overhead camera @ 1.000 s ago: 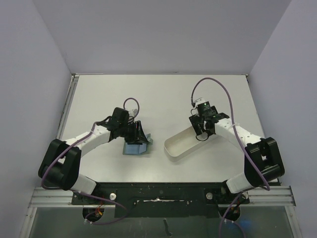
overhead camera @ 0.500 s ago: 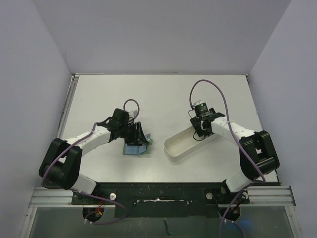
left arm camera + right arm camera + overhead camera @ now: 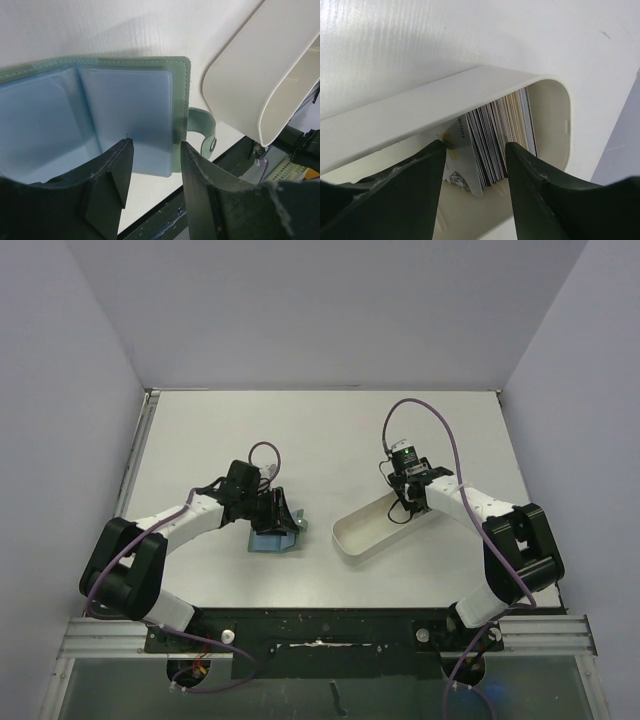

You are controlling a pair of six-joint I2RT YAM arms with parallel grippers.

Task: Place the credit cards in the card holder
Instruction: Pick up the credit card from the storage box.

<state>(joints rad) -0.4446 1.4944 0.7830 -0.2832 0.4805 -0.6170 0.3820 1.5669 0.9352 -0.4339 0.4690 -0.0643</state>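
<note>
- Top view: the left gripper (image 3: 277, 512) sits right on the card holder (image 3: 270, 539), left of the table's (image 3: 330, 435) middle. The right gripper (image 3: 408, 503) is dipped into the far end of the long white tray (image 3: 358, 537). From up there you can't see either set of jaws properly, or any cards.
- Left wrist view fills that in: the card holder lies open, pale blue slots up, with the green snap strap (image 3: 202, 132) sticking out towards the tray. The jaws stand apart over its right leaf, with nothing pinched between them.
- Right wrist view: the credit cards (image 3: 495, 140) stand on edge, packed in a row inside the tray. The fingers (image 3: 415, 185) straddle part of that row, but I can't tell if they're actually squeezing any.
</note>
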